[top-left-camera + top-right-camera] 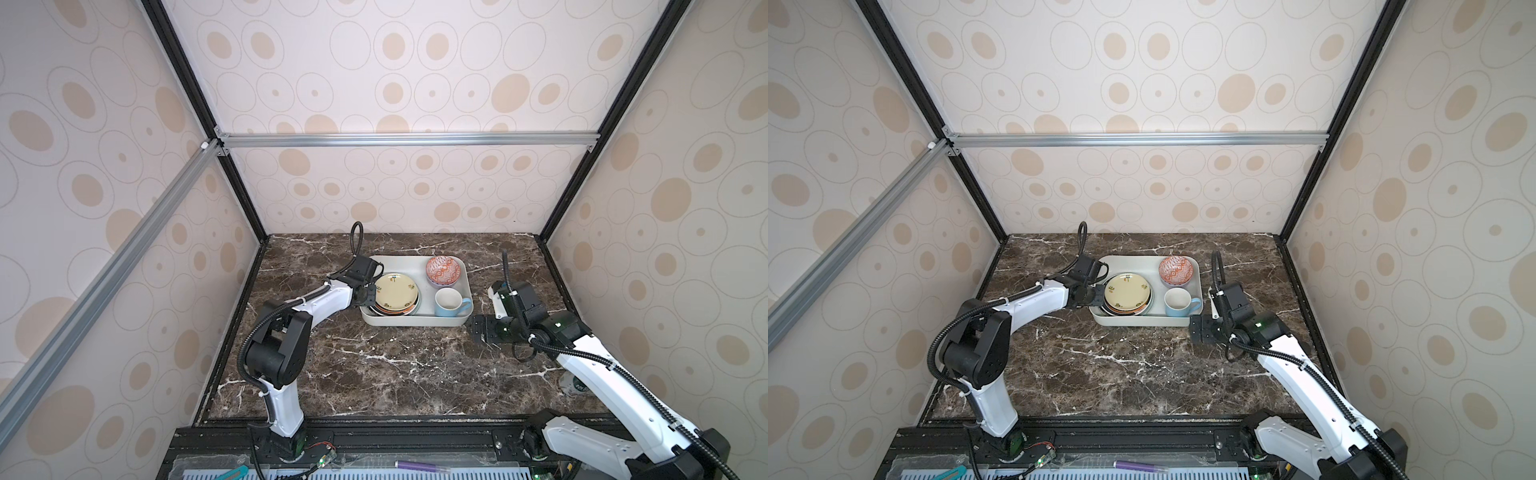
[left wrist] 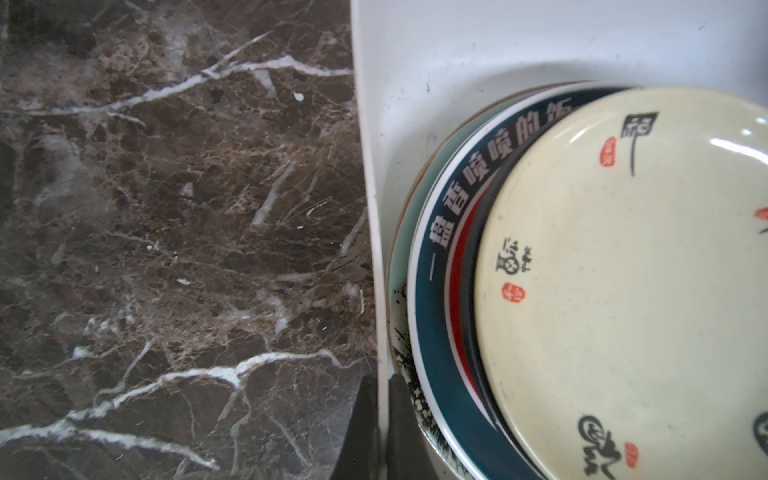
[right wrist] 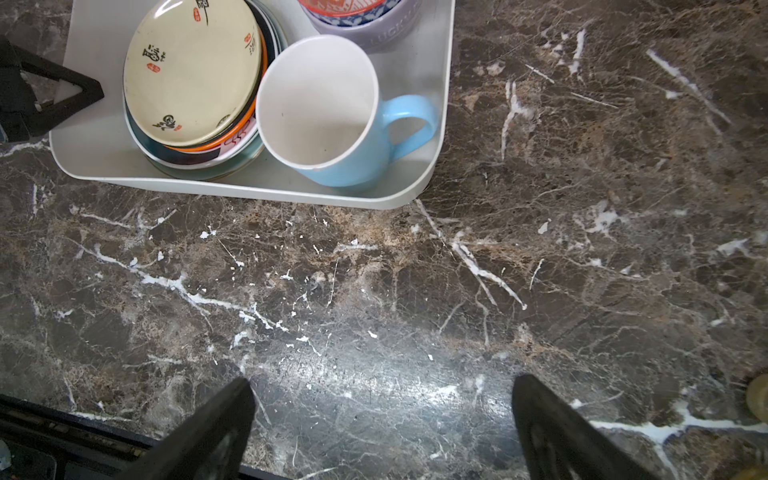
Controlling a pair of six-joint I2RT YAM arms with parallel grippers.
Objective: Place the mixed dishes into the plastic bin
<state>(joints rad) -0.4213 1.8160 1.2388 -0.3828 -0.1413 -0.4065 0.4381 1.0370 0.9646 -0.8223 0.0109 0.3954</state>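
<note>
Plate stack (image 1: pixel 396 293) in white bin (image 1: pixel 411 321); left gripper (image 2: pixel 381 384) tight on rim, right gripper (image 3: pixel 382 382) agape.

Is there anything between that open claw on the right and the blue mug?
Only the plastic bin's own near wall: the blue mug stands inside it, by that corner. Between the open right gripper and that wall lies bare marble table, nothing else visible.
</note>
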